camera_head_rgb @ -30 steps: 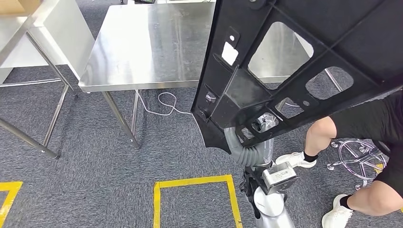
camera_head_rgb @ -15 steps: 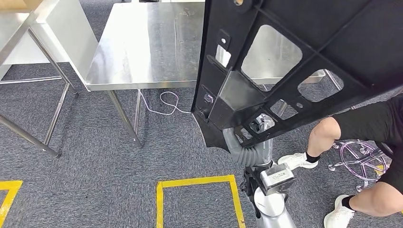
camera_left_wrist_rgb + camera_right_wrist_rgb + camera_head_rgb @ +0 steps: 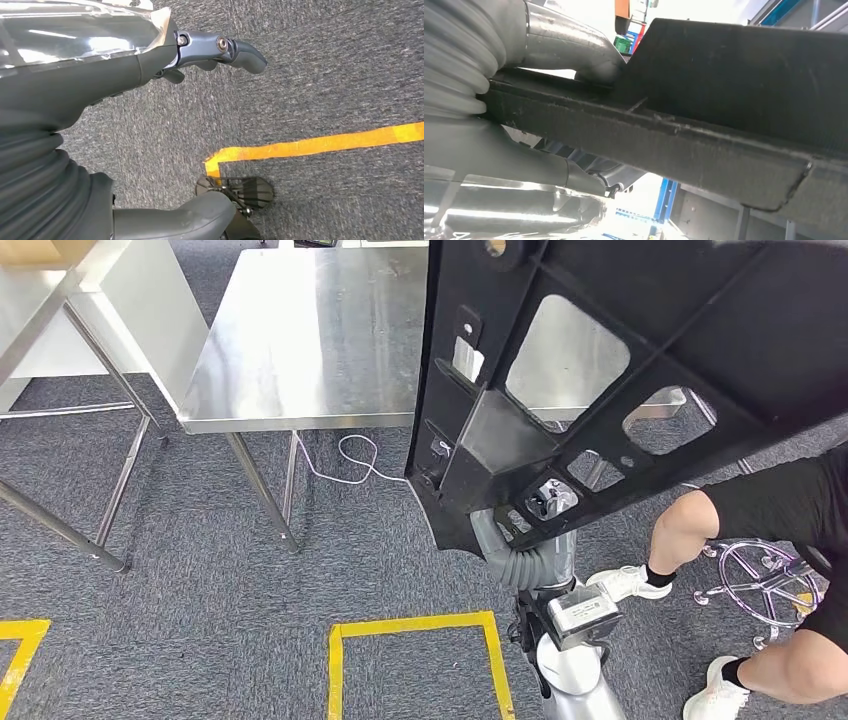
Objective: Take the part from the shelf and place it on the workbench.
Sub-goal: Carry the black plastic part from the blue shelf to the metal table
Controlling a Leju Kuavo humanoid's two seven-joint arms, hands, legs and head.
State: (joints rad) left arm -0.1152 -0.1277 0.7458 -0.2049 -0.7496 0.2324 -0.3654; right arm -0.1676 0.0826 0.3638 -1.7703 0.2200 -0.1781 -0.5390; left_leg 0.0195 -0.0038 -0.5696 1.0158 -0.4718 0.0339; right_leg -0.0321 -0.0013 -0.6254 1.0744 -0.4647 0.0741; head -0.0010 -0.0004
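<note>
— What have you got in your right hand [image 3: 574, 80]?

— The part [image 3: 640, 390], a big black plastic panel with cut-out windows and ribs. My fingers are clamped on its lower edge: in the right wrist view the thumb lies over one face of a rib and the darker fingers press from the other side. The panel rises from my grip, tilted, and leans out over the near edge of the steel workbench [image 3: 300, 340] without resting on it.

— And the left hand [image 3: 200, 50]?

— It hangs low over the grey carpet [image 3: 200, 570], holding nothing. Its fingers are stretched out, with the thumb wide apart from them.

— What else is near your fingers?

— Yellow tape [image 3: 410, 625] marks a box on the floor, and a corner of yellow tape shows under the left hand. A person's legs [image 3: 720, 530] in white shoes are off to my right, beside a chrome chair base [image 3: 765, 575]. A white cable [image 3: 350, 455] loops under the workbench.
</note>
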